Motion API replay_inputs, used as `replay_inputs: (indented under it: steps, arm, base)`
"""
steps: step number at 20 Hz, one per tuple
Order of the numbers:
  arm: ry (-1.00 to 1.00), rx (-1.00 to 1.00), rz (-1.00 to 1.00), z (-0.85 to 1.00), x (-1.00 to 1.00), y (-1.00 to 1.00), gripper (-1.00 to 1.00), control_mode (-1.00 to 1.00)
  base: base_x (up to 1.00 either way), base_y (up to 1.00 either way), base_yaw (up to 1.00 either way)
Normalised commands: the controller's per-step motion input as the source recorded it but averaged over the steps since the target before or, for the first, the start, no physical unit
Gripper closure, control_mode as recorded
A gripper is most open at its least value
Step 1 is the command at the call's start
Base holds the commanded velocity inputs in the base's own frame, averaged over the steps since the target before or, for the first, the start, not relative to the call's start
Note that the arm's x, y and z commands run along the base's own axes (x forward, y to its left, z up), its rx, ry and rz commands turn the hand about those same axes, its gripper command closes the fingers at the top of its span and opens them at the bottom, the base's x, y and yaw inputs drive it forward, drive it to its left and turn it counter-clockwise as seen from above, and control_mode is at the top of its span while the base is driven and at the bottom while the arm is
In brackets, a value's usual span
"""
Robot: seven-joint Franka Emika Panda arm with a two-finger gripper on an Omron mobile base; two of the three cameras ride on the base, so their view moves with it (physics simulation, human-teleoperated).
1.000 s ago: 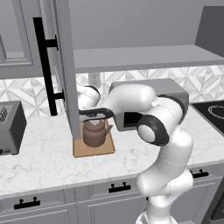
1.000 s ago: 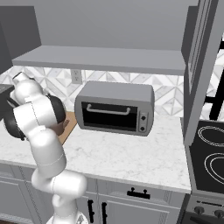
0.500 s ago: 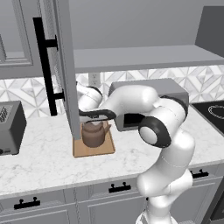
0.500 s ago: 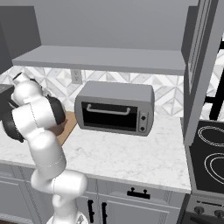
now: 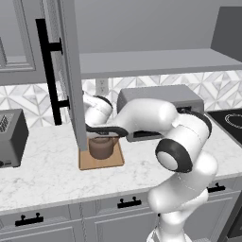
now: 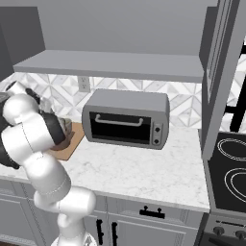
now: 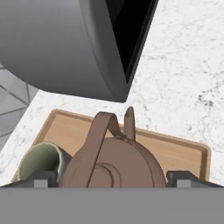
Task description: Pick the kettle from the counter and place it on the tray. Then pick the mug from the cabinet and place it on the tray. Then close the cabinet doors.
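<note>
Since a second ago the gripper has let go and spread: its dark fingertips now stand wide, one on either side of the squat brown kettle, clear of its arched handle. Directly below the tool, that kettle sits on the flat light-brown wooden tray, with the small pale green mug touching its side. Ahead of the fingers looms a grey toaster oven on the white marble-look counter. An open grey cabinet door hangs just beside the arm.
</note>
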Motion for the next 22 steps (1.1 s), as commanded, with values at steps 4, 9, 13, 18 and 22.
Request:
replay_inputs:
  steps: [4, 9, 13, 18, 22]
  arm:
    - [0.00, 0.00, 0.00, 0.07, -0.42, -0.03, -1.00, -1.00]
    - [0.00, 0.00, 0.00, 0.02, -0.39, -0.14, -1.00, -1.00]
    - [0.00, 0.01, 0.00, 0.06, -0.33, -0.31, -1.00, -1.00]
    - [0.00, 0.03, 0.00, 0.15, -0.40, -0.36, -1.00, -1.00]
    - [-0.02, 0.03, 0.00, 0.25, -0.51, -0.26, -1.00, -1.00]
  base:
    - [0.00, 0.00, 0.00]
    - [0.00, 0.00, 0.00]
    - [0.00, 0.00, 0.00]
    - [0.00, 0.00, 0.00]
    - [0.00, 0.00, 0.00]
